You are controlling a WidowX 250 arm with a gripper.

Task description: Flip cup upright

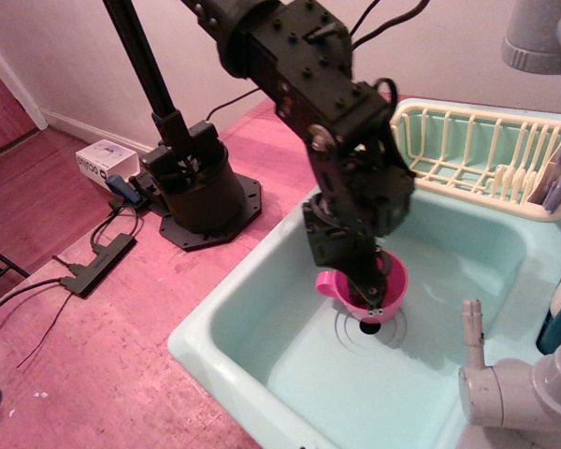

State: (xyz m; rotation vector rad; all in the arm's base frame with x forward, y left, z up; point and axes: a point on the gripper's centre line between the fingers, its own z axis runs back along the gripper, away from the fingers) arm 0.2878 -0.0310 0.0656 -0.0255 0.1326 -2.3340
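The bright pink cup [391,281] is in the teal sink [226,323], right over the drain [368,327]. Its open rim faces up and its small loop handle [327,282] points left. My black gripper [368,299] comes down from above and is shut on the cup's near wall, one finger inside and one outside. The arm hides the back left of the cup. I cannot tell whether the cup rests on the sink floor or hangs just above it.
A cream dish rack [477,154] sits on the drainboard behind the sink. A grey faucet [505,388] stands at the front right. The arm's black base [201,192], a white box [101,159] and a power strip [98,264] are on the pink tabletop to the left.
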